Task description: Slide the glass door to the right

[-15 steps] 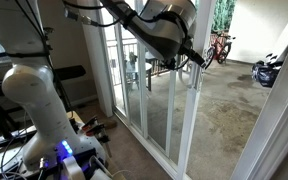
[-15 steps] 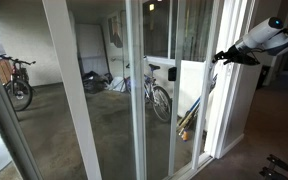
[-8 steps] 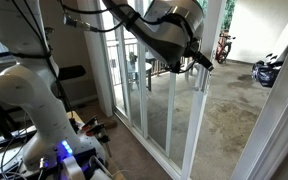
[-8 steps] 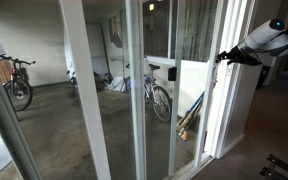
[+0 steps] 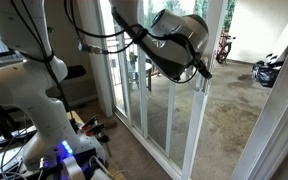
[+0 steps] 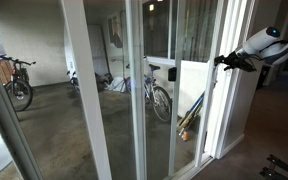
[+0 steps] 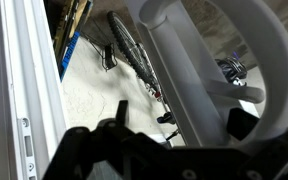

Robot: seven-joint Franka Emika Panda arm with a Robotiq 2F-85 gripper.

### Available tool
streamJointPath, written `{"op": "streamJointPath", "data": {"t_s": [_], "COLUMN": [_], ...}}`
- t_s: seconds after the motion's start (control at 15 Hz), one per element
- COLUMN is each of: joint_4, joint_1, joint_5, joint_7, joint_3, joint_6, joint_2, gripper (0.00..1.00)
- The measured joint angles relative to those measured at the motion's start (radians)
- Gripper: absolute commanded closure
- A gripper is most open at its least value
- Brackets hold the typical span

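1. The gripper (image 7: 174, 125) has its jaws spread. In the wrist view the dark fingers (image 7: 242, 122) stand on either side of the white D-shaped handle (image 7: 189, 80).
2. The handle's straight bar runs up between the jaws, and its curved bow arches over the far finger. I cannot tell whether a pad actually touches the bar.
3. The glass door (image 5: 196, 115) carries that handle on its edge stile. In both exterior views the gripper (image 5: 201, 72) meets the stile (image 6: 213, 115) at about mid-height, and the glass pane stretches away beyond the jaws.
4. Past the jaws, a bicycle (image 7: 134, 55) leans on the concrete floor outside. It also shows in an exterior view (image 6: 156, 92).
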Motion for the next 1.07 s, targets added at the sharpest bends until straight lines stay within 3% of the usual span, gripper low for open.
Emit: {"op": "streamJointPath", "data": {"t_s": [0.13,0.33,1.07], "joint_4": [0.0,0.004,0.044], "joint_1": [-0.096,-0.159,-0.142], "joint_5": [0.0,0.0,-0.031], "joint_7": [0.005,0.022,0.178], "joint_3": [0.095,0.15,0.068], "joint_6": [0.001,0.002,-0.016], "joint_2": [0.015,0.029,0.038], "gripper": [0.0,0.0,0.0]}}
